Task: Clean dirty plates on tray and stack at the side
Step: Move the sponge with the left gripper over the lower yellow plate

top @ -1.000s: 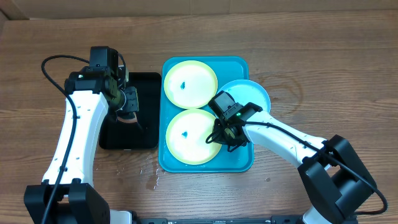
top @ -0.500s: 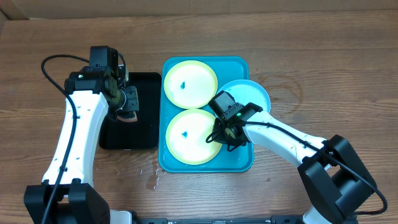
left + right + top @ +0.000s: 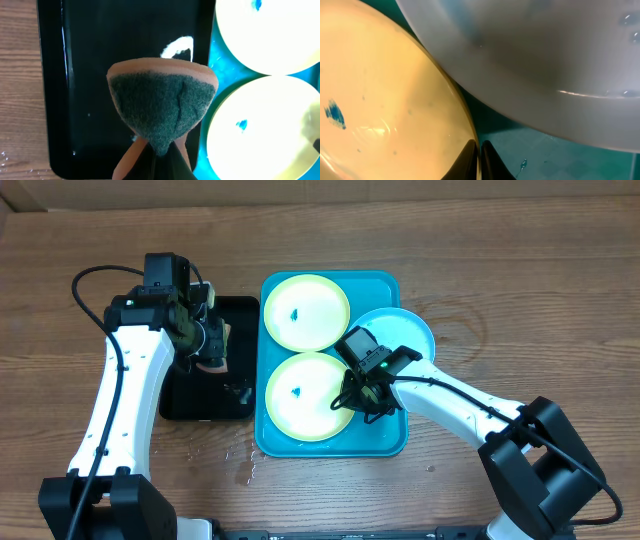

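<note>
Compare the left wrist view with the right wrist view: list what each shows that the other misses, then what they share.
Only the left wrist view: the sponge held in the left gripper, the black tray, a strip of table, and the far yellow plate. Only the right wrist view: the blue plate, and the right gripper pinching the rim of the near yellow plate. Both: the near yellow plate, its blue smudge and the turquoise tray.
</note>
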Controlling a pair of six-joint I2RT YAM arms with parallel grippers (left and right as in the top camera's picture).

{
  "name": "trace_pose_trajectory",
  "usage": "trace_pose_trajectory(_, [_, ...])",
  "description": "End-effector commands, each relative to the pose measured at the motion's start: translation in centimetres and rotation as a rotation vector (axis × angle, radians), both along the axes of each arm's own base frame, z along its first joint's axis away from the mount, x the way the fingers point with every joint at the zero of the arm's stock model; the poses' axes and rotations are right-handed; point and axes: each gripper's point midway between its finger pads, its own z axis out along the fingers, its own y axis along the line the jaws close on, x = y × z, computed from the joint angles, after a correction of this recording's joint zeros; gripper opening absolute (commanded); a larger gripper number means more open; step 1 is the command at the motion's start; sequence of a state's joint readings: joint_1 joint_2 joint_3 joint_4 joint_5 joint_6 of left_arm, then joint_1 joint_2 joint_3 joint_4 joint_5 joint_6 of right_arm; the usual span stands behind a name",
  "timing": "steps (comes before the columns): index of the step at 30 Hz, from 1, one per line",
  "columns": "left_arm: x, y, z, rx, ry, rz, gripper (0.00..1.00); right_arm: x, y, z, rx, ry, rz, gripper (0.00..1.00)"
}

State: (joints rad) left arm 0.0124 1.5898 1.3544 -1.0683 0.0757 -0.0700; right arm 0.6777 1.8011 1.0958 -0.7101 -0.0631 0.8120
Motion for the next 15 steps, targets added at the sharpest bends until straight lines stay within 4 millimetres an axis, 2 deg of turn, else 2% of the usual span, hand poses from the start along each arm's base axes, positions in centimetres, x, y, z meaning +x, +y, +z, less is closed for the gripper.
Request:
trace_pose_trajectory(1, [0.4,-0.8,0.6,-0.021,-0.032,-0.045,0.04,-0.1,-0.1,-0.2,-0.006,0.0,-0.003,0.05])
trace_pose_trajectory(3, [0.5,-1.7,0.7,-0.054,-0.039,-0.072,0.04,-0.1,-0.1,-0.2,-0.006,-0.001,-0.003,0.04])
trace_pose_trajectory(6, [0.3,-4.5,1.2,-0.172,-0.05,-0.168,0.04,-0.2,-0.1,-0.2,-0.003,0.001,-0.001,0.04])
trace_pose_trajectory(9, [-0.3,-7.1,1.7,-0.274,-0.041,-0.227,0.04,-0.2,-0.1,-0.2,-0.003,0.002,-0.001,0.15])
trace_pose_trajectory(15, [-1.8,-9.6,0.7,-0.265,0.004,-0.3,0.04,-0.2,-0.1,-0.2,-0.003,0.002,-0.001,0.15])
